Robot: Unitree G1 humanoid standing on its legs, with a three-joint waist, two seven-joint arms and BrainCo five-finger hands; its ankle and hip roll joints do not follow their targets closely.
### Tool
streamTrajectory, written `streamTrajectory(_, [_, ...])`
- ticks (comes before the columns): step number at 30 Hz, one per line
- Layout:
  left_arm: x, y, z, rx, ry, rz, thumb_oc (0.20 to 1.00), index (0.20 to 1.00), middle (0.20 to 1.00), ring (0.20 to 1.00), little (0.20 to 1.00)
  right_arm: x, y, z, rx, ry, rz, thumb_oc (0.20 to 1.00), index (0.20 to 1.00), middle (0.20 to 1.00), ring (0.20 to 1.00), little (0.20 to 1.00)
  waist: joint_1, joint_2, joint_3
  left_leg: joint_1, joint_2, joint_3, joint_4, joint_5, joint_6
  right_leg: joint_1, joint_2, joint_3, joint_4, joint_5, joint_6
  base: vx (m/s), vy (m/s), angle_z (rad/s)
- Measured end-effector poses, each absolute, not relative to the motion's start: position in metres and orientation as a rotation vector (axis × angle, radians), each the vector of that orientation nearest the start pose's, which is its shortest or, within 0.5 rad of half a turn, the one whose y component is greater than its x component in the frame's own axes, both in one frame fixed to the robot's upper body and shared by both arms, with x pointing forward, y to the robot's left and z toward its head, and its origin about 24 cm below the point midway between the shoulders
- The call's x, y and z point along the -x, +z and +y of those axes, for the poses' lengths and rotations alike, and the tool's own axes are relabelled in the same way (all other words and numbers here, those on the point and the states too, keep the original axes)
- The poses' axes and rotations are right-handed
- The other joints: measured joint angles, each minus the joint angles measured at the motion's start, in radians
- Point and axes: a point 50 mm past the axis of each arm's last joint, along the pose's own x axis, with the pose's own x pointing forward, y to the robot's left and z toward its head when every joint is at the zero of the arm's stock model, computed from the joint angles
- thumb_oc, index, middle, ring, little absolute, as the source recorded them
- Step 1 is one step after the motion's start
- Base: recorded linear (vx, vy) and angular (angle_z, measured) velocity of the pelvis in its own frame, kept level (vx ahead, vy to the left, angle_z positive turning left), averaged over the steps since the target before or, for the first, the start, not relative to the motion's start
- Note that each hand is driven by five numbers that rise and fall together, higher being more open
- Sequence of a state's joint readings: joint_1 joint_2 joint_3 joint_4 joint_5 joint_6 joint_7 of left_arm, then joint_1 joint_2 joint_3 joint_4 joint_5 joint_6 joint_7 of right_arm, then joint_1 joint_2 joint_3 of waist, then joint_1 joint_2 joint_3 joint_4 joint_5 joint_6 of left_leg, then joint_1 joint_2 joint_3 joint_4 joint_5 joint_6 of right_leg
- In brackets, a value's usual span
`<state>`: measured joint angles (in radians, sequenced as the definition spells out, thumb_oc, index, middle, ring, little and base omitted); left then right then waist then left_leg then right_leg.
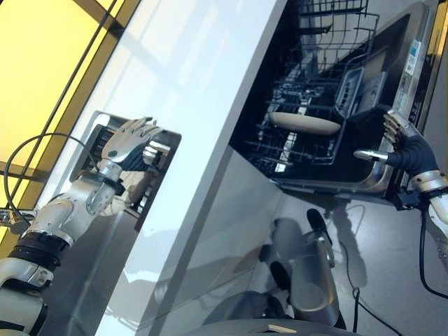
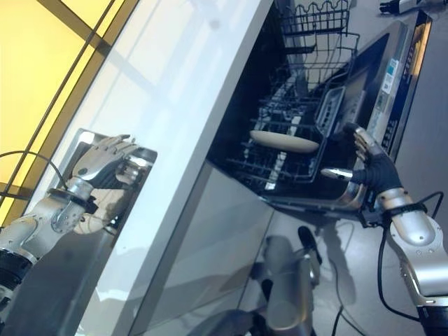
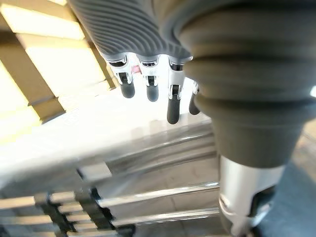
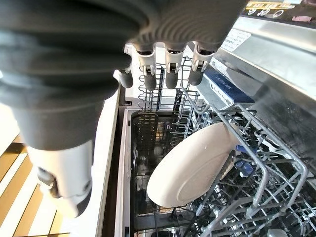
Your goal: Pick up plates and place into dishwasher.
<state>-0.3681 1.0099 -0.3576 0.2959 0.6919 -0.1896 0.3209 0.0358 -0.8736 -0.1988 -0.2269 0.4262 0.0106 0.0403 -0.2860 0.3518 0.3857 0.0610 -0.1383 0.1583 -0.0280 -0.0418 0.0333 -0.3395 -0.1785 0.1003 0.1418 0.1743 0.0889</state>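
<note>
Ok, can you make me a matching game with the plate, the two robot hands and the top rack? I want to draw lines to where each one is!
Things:
1. plate
2. left hand
3. right hand
4. top rack

Places:
A. over the metal dish rack in the sink
B. standing on edge in the dishwasher's bottom rack
C. not pulled out above the bottom rack
D. open, holding nothing, by the lowered dishwasher door

Right pairs: 1-B, 2-A, 3-D, 4-C
</note>
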Motion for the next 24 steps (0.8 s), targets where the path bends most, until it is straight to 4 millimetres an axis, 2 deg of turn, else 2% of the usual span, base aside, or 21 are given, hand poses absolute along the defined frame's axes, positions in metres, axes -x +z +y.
streamTrajectory(3, [-0.296, 0.134, 0.289, -1.748, -0.016, -0.289, 1.000, 1.000, 1.000, 1.000, 1.000, -0.241, 0.179, -0.286, 0.476, 0.014, -0.250, 1.000, 1.000, 1.000, 1.000, 1.000, 0.002, 0.002, -0.001, -0.003, 0.001, -0.001, 0.001, 0.000, -0.001, -0.003, 0.001, 0.000, 0.001, 0.000, 0.000, -0.04, -0.037, 0.00])
streamTrajectory(8, [-0.285, 0.111, 0.303, -1.749, -0.048, -0.146, 1.000, 1.000, 1.000, 1.000, 1.000, -0.241, 0.179, -0.287, 0.468, 0.012, -0.251, 1.000, 1.000, 1.000, 1.000, 1.000, 0.005, 0.003, -0.002, -0.004, 0.000, -0.004, 0.001, 0.001, 0.000, -0.002, -0.002, -0.002, 0.001, 0.000, 0.000, -0.04, -0.008, 0.02])
streamTrajectory(10, [-0.283, 0.104, 0.309, -1.703, -0.065, -0.058, 1.000, 1.000, 1.000, 1.000, 1.000, -0.241, 0.179, -0.287, 0.468, 0.012, -0.251, 1.000, 1.000, 1.000, 1.000, 1.000, 0.008, 0.003, -0.002, -0.004, 0.000, -0.007, 0.000, 0.001, -0.001, -0.002, -0.002, -0.004, 0.000, 0.000, 0.000, -0.03, -0.003, 0.03])
streamTrajectory(14, [-0.284, 0.086, 0.308, -1.463, -0.064, 0.112, 1.000, 1.000, 1.000, 1.000, 1.000, -0.240, 0.179, -0.286, 0.467, 0.014, -0.253, 1.000, 1.000, 1.000, 1.000, 1.000, 0.010, 0.007, -0.006, -0.005, 0.000, -0.023, -0.001, 0.004, -0.001, 0.004, -0.008, -0.011, 0.000, -0.001, 0.000, -0.02, 0.006, 0.10])
streamTrajectory(24, [-0.282, 0.081, 0.315, -1.369, -0.094, 0.248, 1.000, 1.000, 1.000, 1.000, 1.000, -0.239, 0.182, -0.288, 0.468, 0.011, -0.259, 1.000, 1.000, 1.000, 1.000, 1.000, 0.009, 0.019, -0.015, -0.003, 0.000, -0.041, -0.012, 0.017, -0.002, 0.008, -0.015, -0.029, 0.000, -0.002, -0.001, 0.00, 0.009, 0.05])
